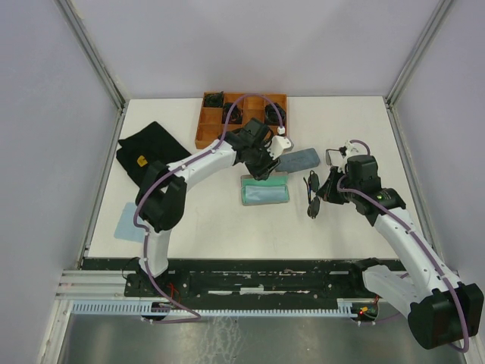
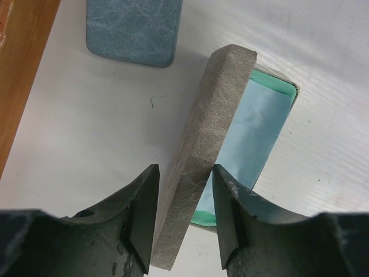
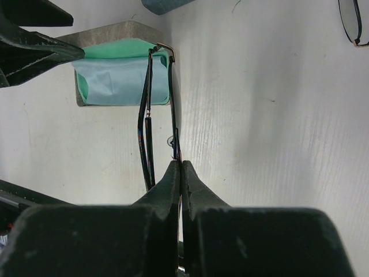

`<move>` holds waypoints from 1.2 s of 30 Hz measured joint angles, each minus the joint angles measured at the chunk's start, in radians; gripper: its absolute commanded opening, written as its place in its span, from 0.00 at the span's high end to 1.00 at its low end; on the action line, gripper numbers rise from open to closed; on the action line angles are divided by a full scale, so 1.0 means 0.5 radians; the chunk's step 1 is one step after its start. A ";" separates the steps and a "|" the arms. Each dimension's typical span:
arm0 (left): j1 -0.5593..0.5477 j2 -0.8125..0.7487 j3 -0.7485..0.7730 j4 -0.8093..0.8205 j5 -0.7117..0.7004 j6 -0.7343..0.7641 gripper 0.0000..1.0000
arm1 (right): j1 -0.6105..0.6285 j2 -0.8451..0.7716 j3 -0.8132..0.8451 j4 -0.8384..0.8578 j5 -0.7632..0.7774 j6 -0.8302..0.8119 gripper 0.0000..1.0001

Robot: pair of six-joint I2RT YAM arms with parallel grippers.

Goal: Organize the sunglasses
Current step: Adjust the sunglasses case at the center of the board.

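Observation:
My right gripper [image 1: 321, 191] [image 3: 180, 164] is shut on a folded pair of thin dark wire sunglasses [image 1: 311, 196] [image 3: 145, 127], held just right of an open grey case [image 1: 265, 191] [image 3: 115, 81] with pale blue-green lining [image 2: 253, 133]. The glasses' far end is clear of the case's right end. My left gripper [image 1: 264, 168] [image 2: 184, 173] is closing on the case's grey lid [image 2: 213, 115], which stands up on edge. A second pair of sunglasses [image 1: 335, 157] [image 3: 349, 23] lies on the table behind my right gripper.
A shut blue case [image 1: 299, 160] [image 2: 132, 29] lies just behind the grey one. An orange compartment tray [image 1: 203, 129] [image 2: 17, 69] with dark bundles stands at the back. A black cloth [image 1: 151, 152] and a pale blue cloth [image 1: 129, 224] lie at the left.

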 measured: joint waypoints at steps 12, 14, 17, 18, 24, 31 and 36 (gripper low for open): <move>-0.020 0.011 0.001 -0.047 0.047 0.015 0.69 | 0.000 0.000 0.000 -0.001 -0.001 -0.008 1.00; -0.023 0.011 0.001 -0.052 0.048 0.014 0.71 | 0.000 0.000 0.000 0.000 -0.001 -0.008 1.00; -0.026 0.011 0.001 -0.053 0.047 0.013 0.75 | 0.000 -0.006 0.000 0.000 -0.001 -0.012 1.00; -0.026 0.011 0.001 -0.053 0.046 0.012 0.76 | 0.000 -0.011 -0.001 0.000 -0.001 -0.012 1.00; -0.027 0.007 -0.005 -0.046 0.012 -0.060 0.78 | 0.000 -0.041 -0.027 0.001 0.000 -0.009 1.00; -0.027 -0.112 -0.169 0.036 -0.208 -0.355 0.79 | 0.000 -0.043 -0.079 0.008 0.002 0.013 1.00; -0.031 -0.259 -0.376 0.127 -0.388 -0.612 0.79 | 0.000 -0.043 -0.099 0.018 0.011 0.036 1.00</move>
